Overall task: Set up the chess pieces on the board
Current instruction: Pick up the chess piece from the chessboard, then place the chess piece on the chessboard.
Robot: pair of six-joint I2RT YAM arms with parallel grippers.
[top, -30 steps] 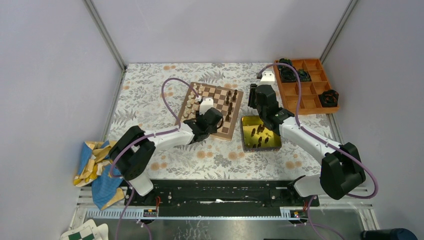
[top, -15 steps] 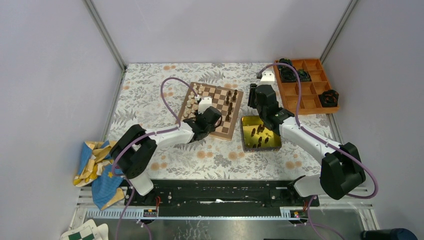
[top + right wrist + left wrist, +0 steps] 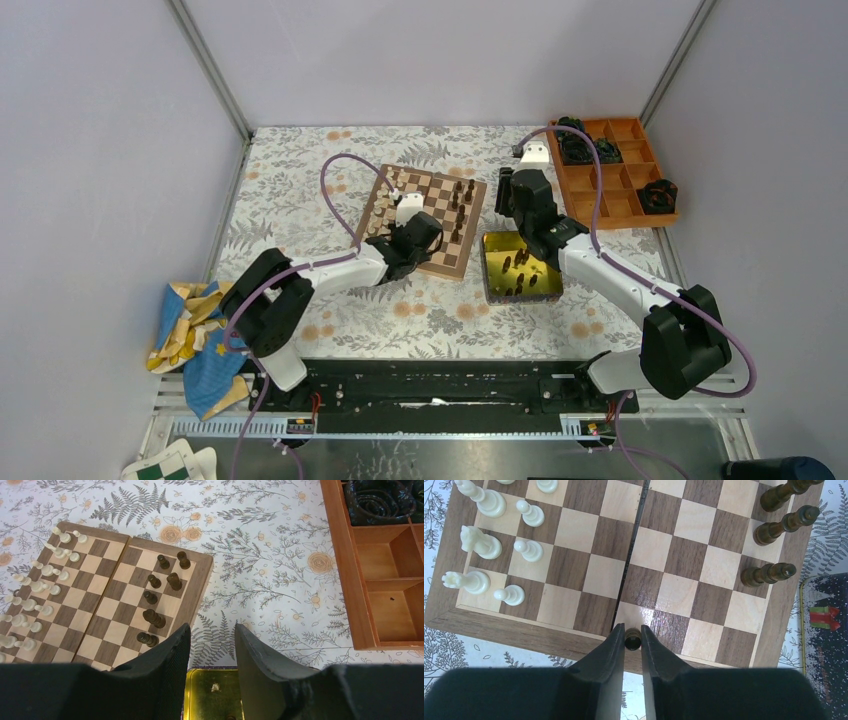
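Left claw (image 3: pixel 632 631): narrowed onto one dark chessman (image 3: pixel 632 640) at the near edge of the board (image 3: pixel 589 575); pads touch both its sides.
Step in hand: probably gripping this stray piece for the dark ranks.
Next move: likely a straight lift, then travel right, clearing standing pieces.
Tin (image 3: pixel 486 268): shiny yellow, square, just right of the board, more dark pieces inside.
Board: glossy brown-and-cream checks, centre seam; cream chessmen (image 3: pixel 479 542) left, dark chessmen (image 3: pixel 769 574) right, turned wood.
Right claw (image 3: pixel 212 635): partly open, empty, above the tin's far rim.
Counter (image 3: pixel 260 555): fern-and-flower print.
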